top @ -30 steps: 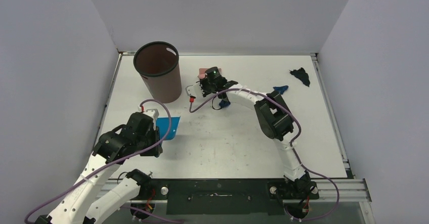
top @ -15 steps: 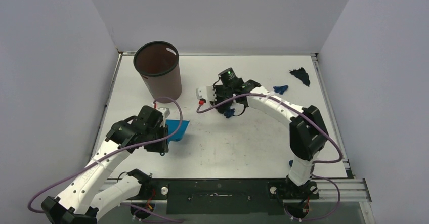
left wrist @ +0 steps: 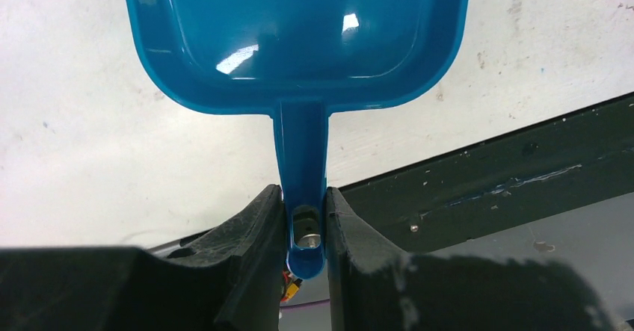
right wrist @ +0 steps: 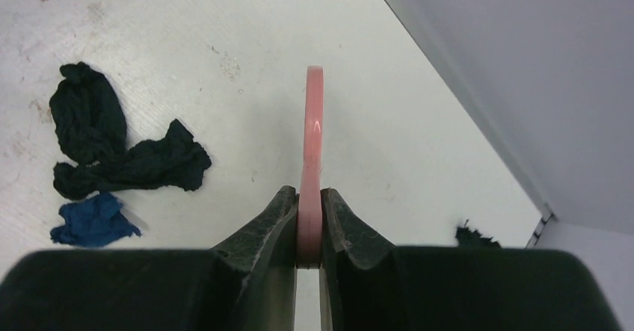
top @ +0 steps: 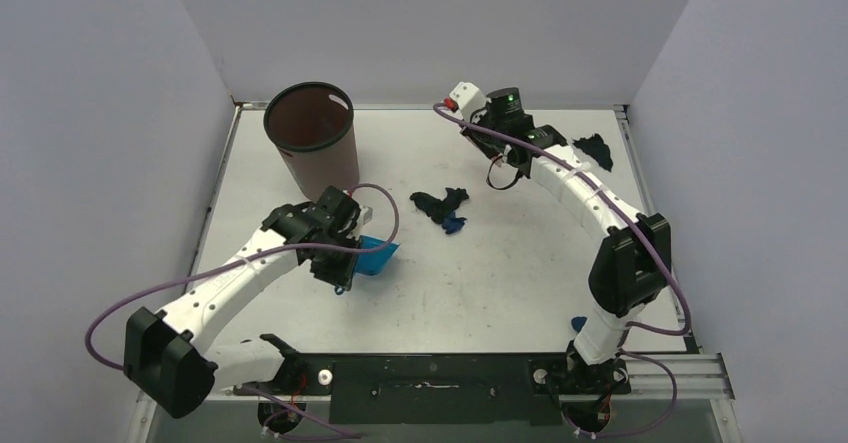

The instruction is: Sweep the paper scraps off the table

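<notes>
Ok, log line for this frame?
left gripper: shut on dustpan | right gripper: shut on brush | paper scraps: outside dustpan

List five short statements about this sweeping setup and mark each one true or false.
1. The left gripper is shut on the handle of the dustpan. True.
2. The dustpan is loaded. False: what shows of its tray is empty, and the paper scraps lie on the table.
3. The right gripper clamps the pink brush. True.
4. The brown bin lies on its side. False: it stands upright.
5. All scraps sit in one pile. False: a lone scrap lies near the far right edge.
</notes>
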### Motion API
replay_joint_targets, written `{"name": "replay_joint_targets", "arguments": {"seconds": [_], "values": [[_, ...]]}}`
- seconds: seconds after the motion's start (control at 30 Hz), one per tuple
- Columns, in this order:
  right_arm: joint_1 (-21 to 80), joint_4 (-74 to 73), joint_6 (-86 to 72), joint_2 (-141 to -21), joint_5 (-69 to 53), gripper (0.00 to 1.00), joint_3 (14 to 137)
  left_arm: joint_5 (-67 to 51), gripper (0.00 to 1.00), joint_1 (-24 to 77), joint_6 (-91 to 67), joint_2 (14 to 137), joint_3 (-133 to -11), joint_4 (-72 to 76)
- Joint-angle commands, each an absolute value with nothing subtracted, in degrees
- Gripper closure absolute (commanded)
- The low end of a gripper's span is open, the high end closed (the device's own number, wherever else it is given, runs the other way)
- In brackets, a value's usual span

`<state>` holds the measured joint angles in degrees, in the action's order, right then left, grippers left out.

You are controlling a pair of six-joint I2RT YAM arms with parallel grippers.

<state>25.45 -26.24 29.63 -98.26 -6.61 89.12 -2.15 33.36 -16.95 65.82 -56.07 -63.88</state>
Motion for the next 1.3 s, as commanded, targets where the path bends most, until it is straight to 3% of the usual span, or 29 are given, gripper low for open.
{"name": "replay_joint_targets", "arguments": {"seconds": [0.0,0.23,0.6,1.03,1.27], "values": [[26.40,-26.03,17.29,-101.57,2.83,0.95,92.96,-1.17,1.00,35.69,-14.55,72.04,-61.43,-59.05],[28.20,-26.46,15.07,-107.85,4.60,0.95,95.59,-3.88,1.00,37.78,-12.70,83.67,-67.76,-54.79],[34.82,-31.94,9.76,-113.55,-3.26,0.95,97.79,-0.44,1.00,39.67,-9.95,101.67,-76.39,-56.50],[36.61,-39.52,4.71,-112.13,-23.47,0.95,99.69,-0.44,1.00,40.41,-9.69,105.36,-77.68,-51.46],[36.65,-41.48,5.04,-107.05,-26.25,0.95,98.14,3.13,1.00,40.77,-10.82,101.37,-74.51,-48.69]]}}
